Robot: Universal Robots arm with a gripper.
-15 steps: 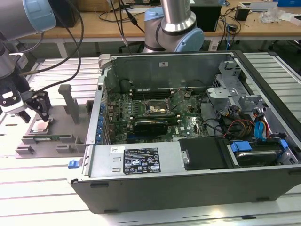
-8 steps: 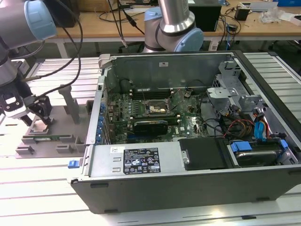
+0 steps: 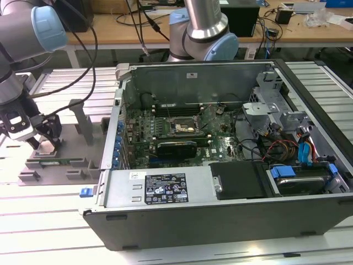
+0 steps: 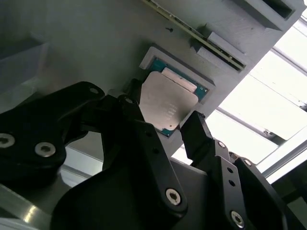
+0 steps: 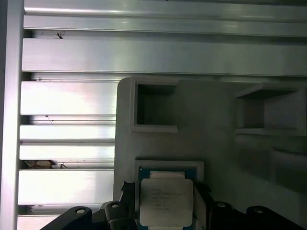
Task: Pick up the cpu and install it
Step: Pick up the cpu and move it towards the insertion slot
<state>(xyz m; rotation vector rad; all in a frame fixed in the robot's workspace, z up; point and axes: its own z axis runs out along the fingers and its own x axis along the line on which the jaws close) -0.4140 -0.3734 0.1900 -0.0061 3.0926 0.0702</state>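
A: gripper position?
B: The gripper (image 3: 44,143) is low over the grey tray (image 3: 60,164). In the exterior view that's at 9 o'clock from the open computer case (image 3: 165,190) (the exterior view's left) and close beside it.
A: cpu?
B: The cpu (image 4: 169,98) is at the tray's square recess, metal top up, with green board edge showing around it. In both wrist views it lies between the fingers (image 4: 194,129).
A: gripping?
B: No, the fingers are open beside two opposite edges of the cpu, one per side. It's still resting in the recess.
A: socket?
B: The motherboard socket (image 3: 185,128) is mid-board inside the case (black frame, roughly 3 o'clock from the tray). Tray and case both rest on the slatted metal worktop (image 3: 49,221).
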